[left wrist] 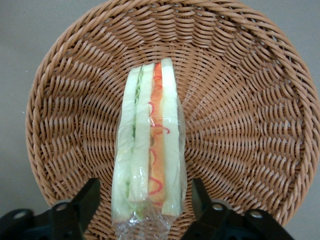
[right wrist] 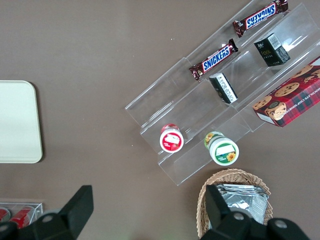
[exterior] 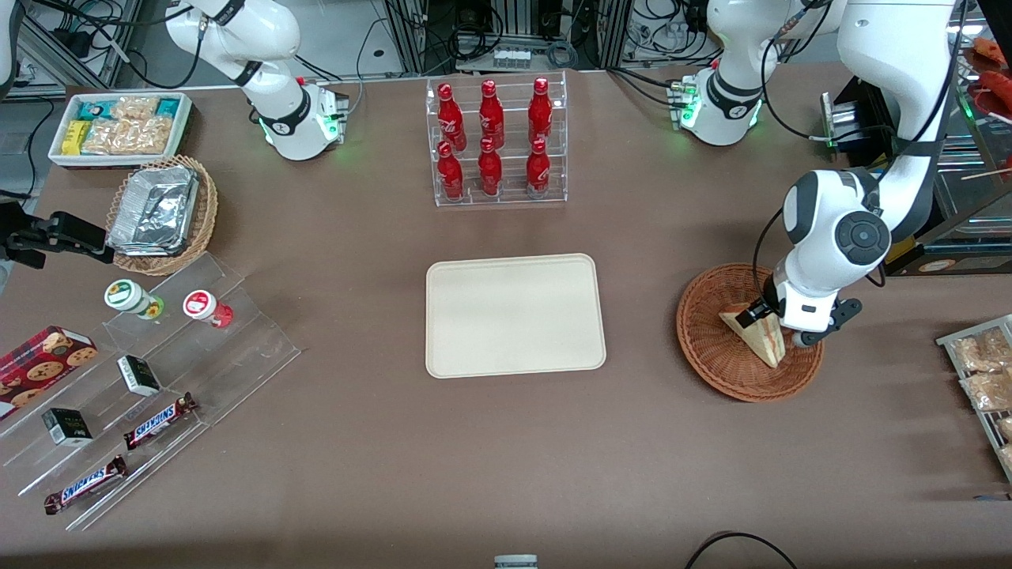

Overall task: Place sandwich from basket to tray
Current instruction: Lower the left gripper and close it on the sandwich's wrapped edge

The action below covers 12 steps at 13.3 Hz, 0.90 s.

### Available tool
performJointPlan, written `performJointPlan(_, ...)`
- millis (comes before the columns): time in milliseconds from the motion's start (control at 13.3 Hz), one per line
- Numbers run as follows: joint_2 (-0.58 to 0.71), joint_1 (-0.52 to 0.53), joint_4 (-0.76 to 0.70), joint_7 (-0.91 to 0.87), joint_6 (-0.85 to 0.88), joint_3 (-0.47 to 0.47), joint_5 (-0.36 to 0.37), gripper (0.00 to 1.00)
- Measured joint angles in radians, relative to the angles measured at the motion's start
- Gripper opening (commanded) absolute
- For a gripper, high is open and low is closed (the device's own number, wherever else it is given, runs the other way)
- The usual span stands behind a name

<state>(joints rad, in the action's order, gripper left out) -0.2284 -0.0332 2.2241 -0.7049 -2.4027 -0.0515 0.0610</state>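
The sandwich [exterior: 757, 333], a plastic-wrapped wedge of white bread with red, orange and green filling, stands on edge in the reddish-brown wicker basket [exterior: 705, 357] toward the working arm's end of the table. My gripper [exterior: 773, 314] hangs just above the basket and is open, one dark finger [left wrist: 89, 199] on each side of the sandwich [left wrist: 150, 145] with a narrow gap on both sides. The weave of the basket [left wrist: 240, 115] shows all around it. The cream tray [exterior: 514, 314] lies flat mid-table beside the basket with nothing on it.
A clear rack of red bottles [exterior: 496, 142] stands farther from the front camera than the tray. Toward the parked arm's end are a tan basket of foil containers [exterior: 162, 212], a white snack bin [exterior: 118, 126] and acrylic steps with candy bars [exterior: 158, 371]. Snack packets [exterior: 984, 363] lie at the working arm's end.
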Motion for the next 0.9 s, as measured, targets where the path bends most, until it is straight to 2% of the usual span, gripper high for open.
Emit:
performJointPlan(75,0.0,0.0,0.0,-0.003,0.0,0.001,0.0,0.0)
performJointPlan(377,0.0,0.0,-0.005,-0.003,0.0,0.001,0.001,0.0)
performJointPlan(527,0.005,0.0,-0.023,-0.004,0.033,0.001,0.03,0.0)
performJointPlan(753,0.025,-0.006,-0.134,-0.004,0.236,-0.01,0.077,0.0)
performJointPlan(904,0.044,-0.015,-0.235,-0.004,0.376,-0.037,0.082,0.0)
